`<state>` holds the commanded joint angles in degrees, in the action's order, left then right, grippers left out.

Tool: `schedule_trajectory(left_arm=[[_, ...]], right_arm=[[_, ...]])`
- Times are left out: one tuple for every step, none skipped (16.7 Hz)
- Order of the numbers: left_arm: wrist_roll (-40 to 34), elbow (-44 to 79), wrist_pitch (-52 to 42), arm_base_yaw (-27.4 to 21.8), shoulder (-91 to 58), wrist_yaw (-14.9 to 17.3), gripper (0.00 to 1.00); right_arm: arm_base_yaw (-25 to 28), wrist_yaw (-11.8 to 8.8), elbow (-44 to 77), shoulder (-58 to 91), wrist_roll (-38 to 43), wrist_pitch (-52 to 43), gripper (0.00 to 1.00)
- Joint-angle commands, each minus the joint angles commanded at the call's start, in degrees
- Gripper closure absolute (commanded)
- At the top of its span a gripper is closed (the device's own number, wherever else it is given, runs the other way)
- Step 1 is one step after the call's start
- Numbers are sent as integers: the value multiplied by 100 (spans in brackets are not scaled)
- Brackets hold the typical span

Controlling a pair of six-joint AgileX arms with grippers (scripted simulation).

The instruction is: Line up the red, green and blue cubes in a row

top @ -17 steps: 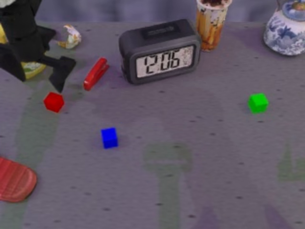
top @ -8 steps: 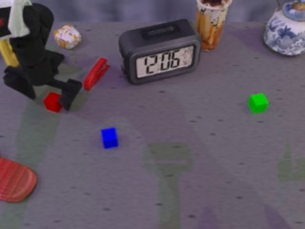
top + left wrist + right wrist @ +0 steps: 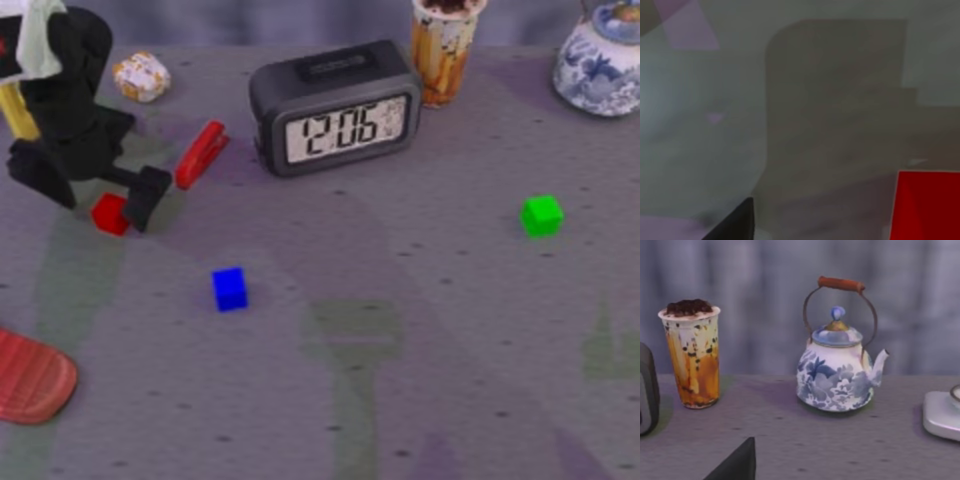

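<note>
**Left gripper down on the red cube; grasp step in hand**

My left gripper (image 3: 108,203) sits low at the table's left side, fingers straddling the red cube (image 3: 109,214). One finger is visible on the cube's right flank, the other on its left and farther back. From above I cannot tell whether the pads already touch the faces or stand just off them, so whether the claw is spread or pinched I cannot tell. The left wrist view shows one red face (image 3: 927,205) close under the camera and one dark fingertip (image 3: 735,224) apart from it; contact is not settled there either.

Blue cube (image 3: 229,289) lies near, toward the middle of the table and nearer the front edge. Green cube (image 3: 541,215) is well apart on the right side. Nothing forms a row yet; I judge this the first pick.

Right arm is out of the top view, parked; its wrist camera looks at a blue-and-white teapot (image 3: 837,375) and a layered drink cup (image 3: 691,353).

Clutter near the work: red stapler (image 3: 201,154) just beside the left gripper, digital clock (image 3: 336,107) to the right beyond it.

Next move, as I read it: confirm a firm squeeze on the red cube, lift straight up clear of the stapler, carry it to a spot level with the blue cube, and leave room for the green one.
</note>
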<state>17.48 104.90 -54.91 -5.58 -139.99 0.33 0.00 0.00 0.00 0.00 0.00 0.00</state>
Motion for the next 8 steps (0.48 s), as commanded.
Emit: schedule_trajectory(left_arm=[[0,0,0,0,0,0,30],[0,0,0,0,0,0,38],[0,0,0,0,0,0,45],[0,0,0,0,0,0,53],[0,0,0,0,0,0,60],[0,0,0,0,0,0,68],[0,0,0,0,0,0,75],[0,0,0,0,0,0,83]], right_arm=[[0,0,0,0,0,0,0],[0,0,0,0,0,0,0],[0,0,0,0,0,0,0],[0,0,0,0,0,0,0],[0,0,0,0,0,0,0],[0,0,0,0,0,0,0],[0,0,0,0,0,0,0],[0,0,0,0,0,0,0]])
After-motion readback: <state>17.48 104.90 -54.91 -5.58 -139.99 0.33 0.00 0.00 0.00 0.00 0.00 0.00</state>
